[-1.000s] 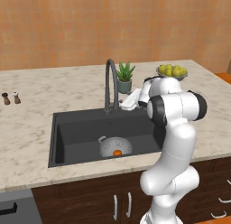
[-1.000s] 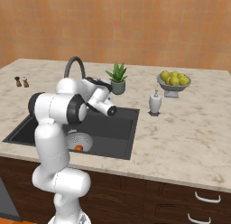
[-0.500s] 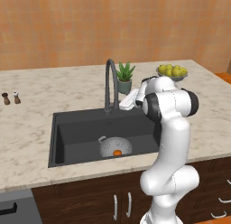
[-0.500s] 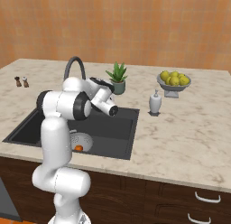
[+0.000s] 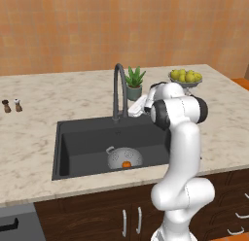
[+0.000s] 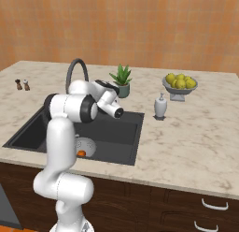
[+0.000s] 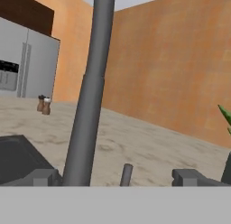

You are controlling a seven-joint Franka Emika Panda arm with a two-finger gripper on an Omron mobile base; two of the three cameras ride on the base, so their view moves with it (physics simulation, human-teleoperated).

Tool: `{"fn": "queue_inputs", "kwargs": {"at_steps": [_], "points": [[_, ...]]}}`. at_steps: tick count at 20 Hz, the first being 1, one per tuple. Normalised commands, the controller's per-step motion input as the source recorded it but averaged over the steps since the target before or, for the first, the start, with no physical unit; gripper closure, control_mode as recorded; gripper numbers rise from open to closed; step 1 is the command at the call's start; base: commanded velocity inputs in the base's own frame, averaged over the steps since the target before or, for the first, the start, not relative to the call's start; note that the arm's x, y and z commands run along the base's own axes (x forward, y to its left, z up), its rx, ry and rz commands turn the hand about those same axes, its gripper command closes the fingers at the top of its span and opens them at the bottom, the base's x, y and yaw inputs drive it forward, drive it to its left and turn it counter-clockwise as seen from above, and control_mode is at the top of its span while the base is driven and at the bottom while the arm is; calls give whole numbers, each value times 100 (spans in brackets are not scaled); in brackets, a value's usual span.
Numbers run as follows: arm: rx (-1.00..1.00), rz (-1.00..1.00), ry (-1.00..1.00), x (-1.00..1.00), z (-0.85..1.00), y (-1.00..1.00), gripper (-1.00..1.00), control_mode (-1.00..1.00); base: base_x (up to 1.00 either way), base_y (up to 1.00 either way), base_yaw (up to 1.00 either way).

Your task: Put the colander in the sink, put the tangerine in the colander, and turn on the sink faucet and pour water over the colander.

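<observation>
Colander (image 5: pixel 124 158) sits in the sink (image 5: pixel 78 138) w/ tangerine (image 5: pixel 126 163) inside, so the faucet step is on. Gripper (image 7: pixel 115 177) spread wide, empty, right at the faucet (image 7: pixel 90 105) base; small lever (image 7: pixel 127 174) between its tips. Next: nudge the lever on. Faucet: tall dark grey gooseneck.

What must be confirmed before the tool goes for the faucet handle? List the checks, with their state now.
1. Colander in the sink: ok.
2. Tangerine in the colander: ok.
3. Tool open, holding nothing: ok.
4. Tool lined up at the sink faucet, with the small upright lever between its fingers: ok.
5. Spout over the colander: cannot tell.
6. Water running: not ok, none seen.
</observation>
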Motion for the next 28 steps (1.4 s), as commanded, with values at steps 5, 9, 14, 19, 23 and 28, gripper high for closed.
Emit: {"fn": "queue_inputs", "kwargs": {"at_steps": [5,9,14,19,23,28], "points": [[0,0,0,27,-11,11,-100,-100,0,0,0],[0,0,0,30,-14,8,-100,-100,0,0,0],[0,0,0,28,-16,1,-100,-100,0,0,0],[0,0,1,32,-15,0,-100,-100,0,0,0],[0,0,0,28,-6,0,-100,-100,0,0,0],[0,0,0,27,-2,0,-100,-100,0,0,0]]}}
